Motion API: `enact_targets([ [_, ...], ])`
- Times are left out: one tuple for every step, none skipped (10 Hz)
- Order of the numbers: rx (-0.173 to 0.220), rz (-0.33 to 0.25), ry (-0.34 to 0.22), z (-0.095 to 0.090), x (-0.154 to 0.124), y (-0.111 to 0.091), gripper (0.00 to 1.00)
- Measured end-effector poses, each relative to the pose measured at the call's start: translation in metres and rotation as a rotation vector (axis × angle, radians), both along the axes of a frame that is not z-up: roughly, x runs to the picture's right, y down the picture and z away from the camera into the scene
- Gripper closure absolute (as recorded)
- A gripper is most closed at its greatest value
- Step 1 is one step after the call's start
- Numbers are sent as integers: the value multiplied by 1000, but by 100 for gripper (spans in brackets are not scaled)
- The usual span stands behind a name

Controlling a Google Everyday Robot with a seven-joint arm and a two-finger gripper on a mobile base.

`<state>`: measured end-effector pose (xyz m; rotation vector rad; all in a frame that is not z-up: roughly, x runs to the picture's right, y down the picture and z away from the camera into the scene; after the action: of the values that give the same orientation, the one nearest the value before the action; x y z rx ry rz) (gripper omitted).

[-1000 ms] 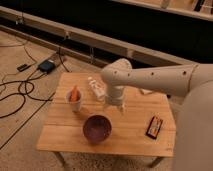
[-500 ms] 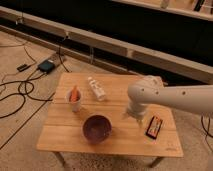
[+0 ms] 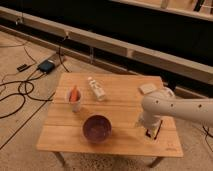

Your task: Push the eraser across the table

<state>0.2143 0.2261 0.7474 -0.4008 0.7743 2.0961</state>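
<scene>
The eraser (image 3: pixel 155 129), a small flat black block with red-orange marks, lies near the right front corner of the light wooden table (image 3: pixel 120 107). My white arm reaches in from the right and bends down over it. The gripper (image 3: pixel 145 123) hangs at the eraser's left end, well above it, and the arm covers part of the block.
A purple bowl (image 3: pixel 97 128) sits front centre. On the left stands a white cup (image 3: pixel 74 100) holding something orange, and a clear bottle (image 3: pixel 96 88) lies behind the middle. A pale beige block (image 3: pixel 148 88) rests at the back right. Cables and a blue box (image 3: pixel 47 66) lie on the floor to the left.
The arm has swung from the table's middle to the right and come down above the eraser. The eraser, bowl, cup and bottle sit where they were.
</scene>
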Motion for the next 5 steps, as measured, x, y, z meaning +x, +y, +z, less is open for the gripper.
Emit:
enact_targets([
  [-3, -8, -3, 9, 9, -4, 35],
  [-5, -13, -4, 14, 14, -7, 35],
  [-7, -23, 1, 22, 23, -11, 35],
  [-2, -28, 11, 27, 30, -16, 35],
  [-3, -26, 13, 27, 31, -16, 35],
])
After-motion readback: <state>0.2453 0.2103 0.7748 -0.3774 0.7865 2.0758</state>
